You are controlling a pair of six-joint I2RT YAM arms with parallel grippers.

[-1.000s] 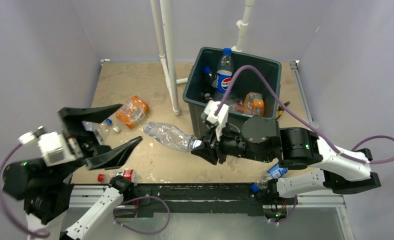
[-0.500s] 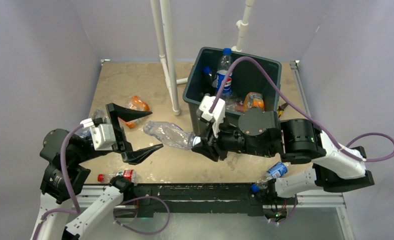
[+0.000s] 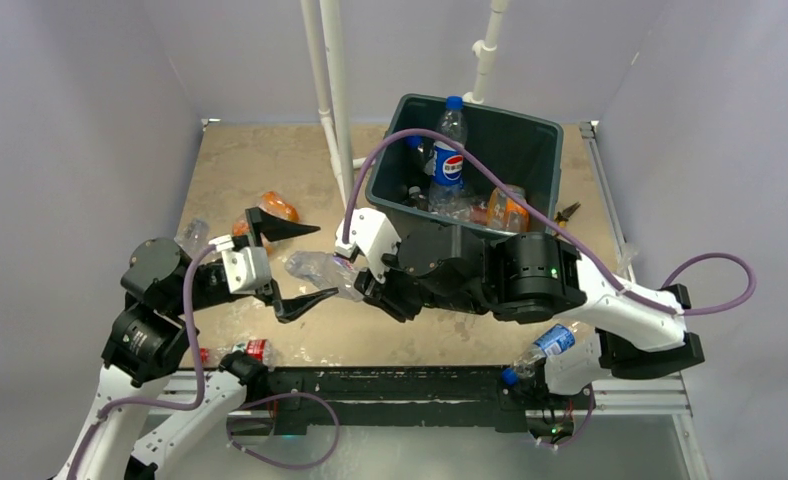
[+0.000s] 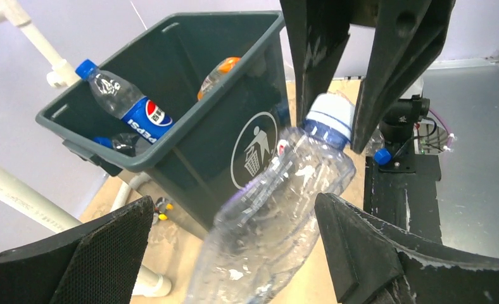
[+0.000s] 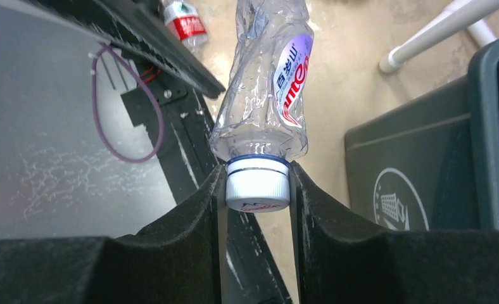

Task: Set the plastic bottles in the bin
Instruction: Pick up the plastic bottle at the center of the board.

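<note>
A crushed clear bottle (image 3: 315,268) with a white cap (image 5: 258,185) and a red-lettered label hangs over the table, left of the bin (image 3: 532,121). My right gripper (image 3: 367,280) is shut on its cap, which is pinched between both pads (image 5: 216,209). My left gripper (image 3: 320,262) is open, one finger on each side of the bottle's body (image 4: 278,202), with a gap on both sides. The dark green bin (image 4: 221,126) holds a Pepsi bottle (image 3: 448,152) and an orange-labelled bottle (image 3: 508,210).
More bottles lie around: an orange one (image 3: 276,209) and a crushed clear one (image 3: 192,235) at the left, a red-labelled one (image 3: 240,352) and a blue-capped one (image 3: 545,345) by the near rail. White pipes (image 3: 335,110) stand left of the bin.
My left arm has swung in from the left, bringing its open jaws around the bottle's body. My right gripper has carried the bottle leftward, still shut on the cap.
</note>
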